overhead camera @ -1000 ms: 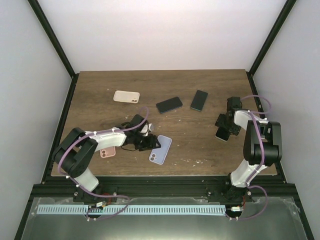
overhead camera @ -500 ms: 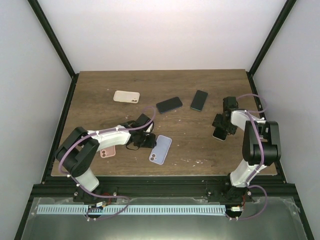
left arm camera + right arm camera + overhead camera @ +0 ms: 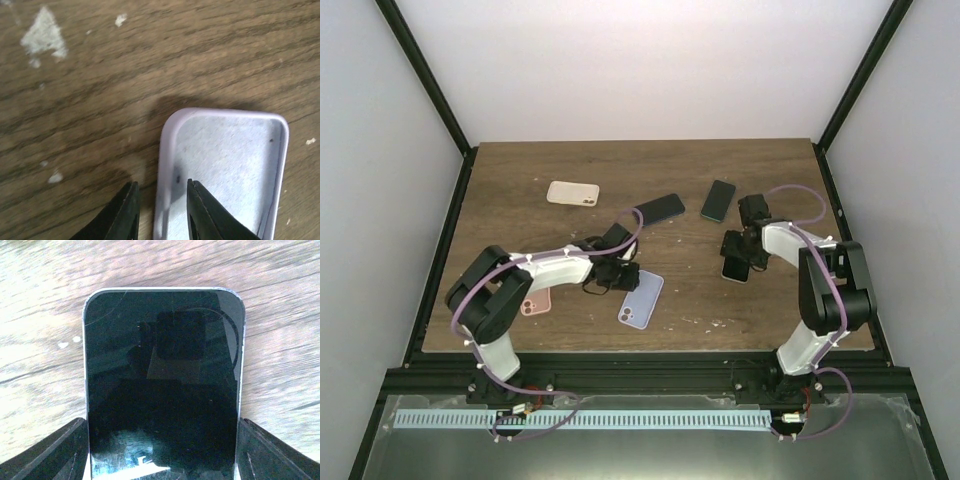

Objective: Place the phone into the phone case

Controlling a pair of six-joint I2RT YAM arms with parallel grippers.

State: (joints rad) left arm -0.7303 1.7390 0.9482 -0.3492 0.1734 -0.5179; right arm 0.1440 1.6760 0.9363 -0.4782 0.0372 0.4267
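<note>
A lavender phone case (image 3: 640,298) lies open side up near the front middle of the table. In the left wrist view the lavender phone case (image 3: 225,165) is empty. My left gripper (image 3: 620,272) is at its upper left corner. The left gripper (image 3: 161,186) straddles the case's left rim, slightly open, with small gaps on both sides. My right gripper (image 3: 732,250) is shut on a black-screened phone (image 3: 733,268) on the right of the table. In the right wrist view the right gripper (image 3: 161,440) has its fingers pressed on both long edges of the phone (image 3: 162,365).
A beige case (image 3: 572,192) lies at the back left. A black phone (image 3: 658,209) and a dark green phone (image 3: 718,200) lie at the back middle. A pink case (image 3: 535,302) lies under the left arm. The wooden table (image 3: 520,230) ends in black frame rails.
My right gripper has carried the phone leftward from the table's right edge toward the middle. My left gripper has shifted a little toward the back along the lavender case, which stayed put.
</note>
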